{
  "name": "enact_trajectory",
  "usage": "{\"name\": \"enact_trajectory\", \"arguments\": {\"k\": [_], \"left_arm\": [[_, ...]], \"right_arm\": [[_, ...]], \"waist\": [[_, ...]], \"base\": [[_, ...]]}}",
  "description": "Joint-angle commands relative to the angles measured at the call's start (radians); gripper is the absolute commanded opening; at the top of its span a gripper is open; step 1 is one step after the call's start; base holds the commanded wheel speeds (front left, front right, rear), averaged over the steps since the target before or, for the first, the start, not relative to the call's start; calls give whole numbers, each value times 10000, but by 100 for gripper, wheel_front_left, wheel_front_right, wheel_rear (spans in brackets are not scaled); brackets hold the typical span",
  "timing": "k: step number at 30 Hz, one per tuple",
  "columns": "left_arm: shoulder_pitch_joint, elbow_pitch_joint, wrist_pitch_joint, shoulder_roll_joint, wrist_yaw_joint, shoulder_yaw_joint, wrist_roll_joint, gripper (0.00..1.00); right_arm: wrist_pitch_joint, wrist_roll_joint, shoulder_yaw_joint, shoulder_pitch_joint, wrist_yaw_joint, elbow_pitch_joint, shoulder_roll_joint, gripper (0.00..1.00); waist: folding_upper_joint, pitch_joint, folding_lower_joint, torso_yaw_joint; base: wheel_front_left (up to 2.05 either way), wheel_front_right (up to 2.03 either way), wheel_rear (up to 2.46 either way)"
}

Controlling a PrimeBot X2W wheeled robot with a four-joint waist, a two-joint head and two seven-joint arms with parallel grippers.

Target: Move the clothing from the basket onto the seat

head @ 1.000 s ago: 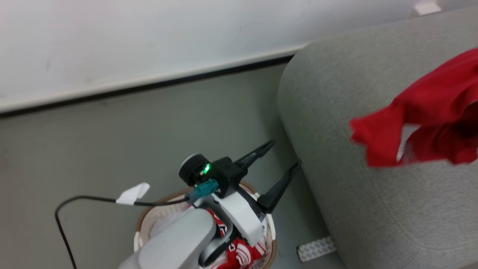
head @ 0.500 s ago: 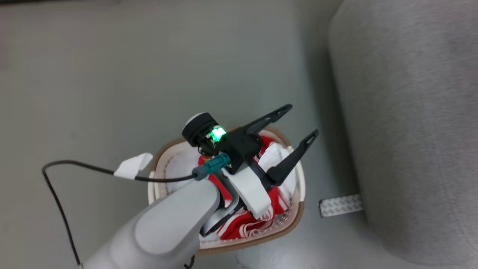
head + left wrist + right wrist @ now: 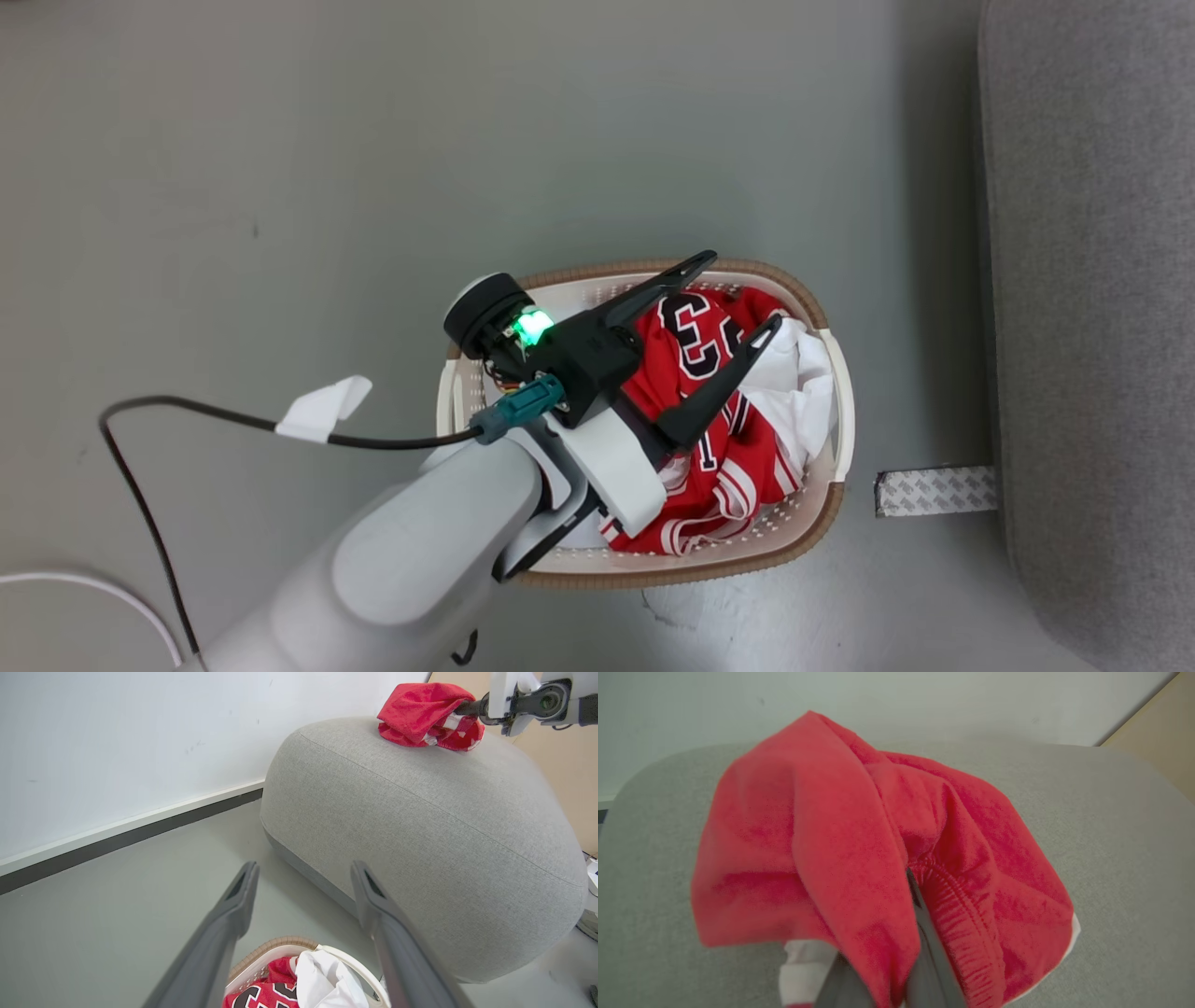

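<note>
The basket (image 3: 829, 327), cream-white with a brown rim, stands on the floor beside the seat (image 3: 1092, 280), a large grey sofa. In it lie clothing pieces: a red jersey (image 3: 686, 341) with black numerals and a white garment (image 3: 794, 378). My left gripper (image 3: 742, 291) hovers open well above them, nothing between its fingers (image 3: 240, 896). The left wrist view shows the basket (image 3: 275, 945) below and, on the sofa's rounded top (image 3: 420, 812), a red garment (image 3: 420, 714) with my right gripper (image 3: 469, 707) shut on it. In the right wrist view that garment (image 3: 878, 835) drapes over my right gripper (image 3: 917, 914).
A strip of patterned silver tape (image 3: 934, 492) lies on the grey floor between basket and sofa. A black cable (image 3: 187, 420) with a white tag loops from my left wrist. A white wall with a dark skirting (image 3: 131, 830) runs behind the sofa.
The head camera has tilted down, so the whole basket is now in view and the wall and held red garment have left it. My left gripper stays open over the basket.
</note>
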Motion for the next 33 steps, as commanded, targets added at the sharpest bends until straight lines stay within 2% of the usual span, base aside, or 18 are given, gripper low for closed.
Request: {"name": "enact_trajectory", "arguments": {"k": [1,4,5,6,7,14,19,27,33], "left_arm": [[-35,38,-101,2,-29,-5,-24,100],[17,135,-170,26,20,63,-90,100],[51,170,-200,43,40,84,-114,100],[104,226,-224,67,54,99,-158,100],[159,284,-218,73,60,103,-159,100],[840,725,-382,49,169,227,-517,100],[1538,937,-475,104,405,628,-849,100],[2696,773,-510,393,1040,1712,-1284,100],[3790,311,-509,888,1623,3108,-1433,100]], "right_arm": [[144,-163,72,108,-25,138,-75,0],[454,-81,420,166,-23,213,182,0],[634,-54,513,199,-25,276,204,21],[812,-42,657,277,-25,282,229,53],[929,3,755,306,-25,240,257,100],[1707,188,1883,902,-25,-497,73,100],[2159,683,2797,1390,-23,-1873,-103,100],[1211,1828,3416,2524,-25,-4747,-551,100],[117,2182,2857,4009,-24,-6218,-51,100]], "waist": [[-1,-112,-3,18],[-1,-333,-3,-22],[-1,-424,-3,-56],[-1,-541,-3,-98],[-1,-699,-3,-148],[-1,-2353,-3,-485],[-1,-3844,-3,-647],[-1,-5796,-3,-327],[-1,-6522,-3,170]], "base": [[0,0,0],[0,0,0],[0,0,0],[0,0,0],[0,0,0],[0,0,0],[0,0,0],[0,0,0],[0,0,0]]}}
